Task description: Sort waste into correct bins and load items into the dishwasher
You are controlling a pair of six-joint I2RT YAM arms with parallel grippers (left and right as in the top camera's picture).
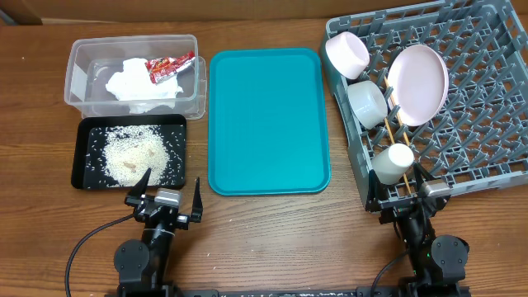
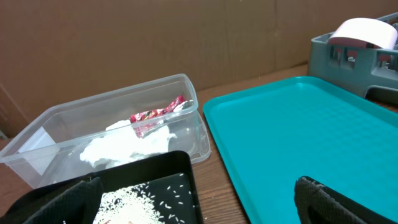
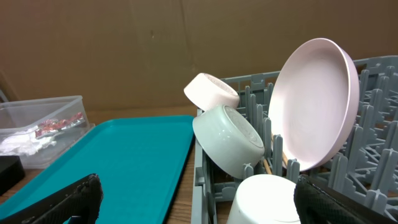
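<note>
The grey dish rack point(image 1: 462, 157) at the right holds the pale pink plate point(image 1: 418, 82) on edge, two white bowls point(image 1: 346, 54) point(image 1: 367, 103), a small white cup point(image 1: 393, 162) and wooden chopsticks point(image 1: 388, 128). The clear tub point(image 1: 82, 82) at the back left holds the crumpled napkin point(image 1: 136, 82) and the red wrapper point(image 1: 169, 66). The black tray point(image 1: 87, 177) in front of it holds rice grains point(image 1: 132, 155). My left gripper point(image 1: 166, 198) is open and empty near the table's front, by the black tray's corner. My right gripper point(image 1: 410, 196) is open and empty just before the rack's front left corner, near the cup point(image 3: 267, 199).
A large teal tray point(image 1: 268, 120) lies empty in the middle of the wooden table, between the tub and the rack. It also shows in the left wrist view point(image 2: 298, 137) and the right wrist view point(image 3: 118, 162). A brown cardboard wall stands behind the table.
</note>
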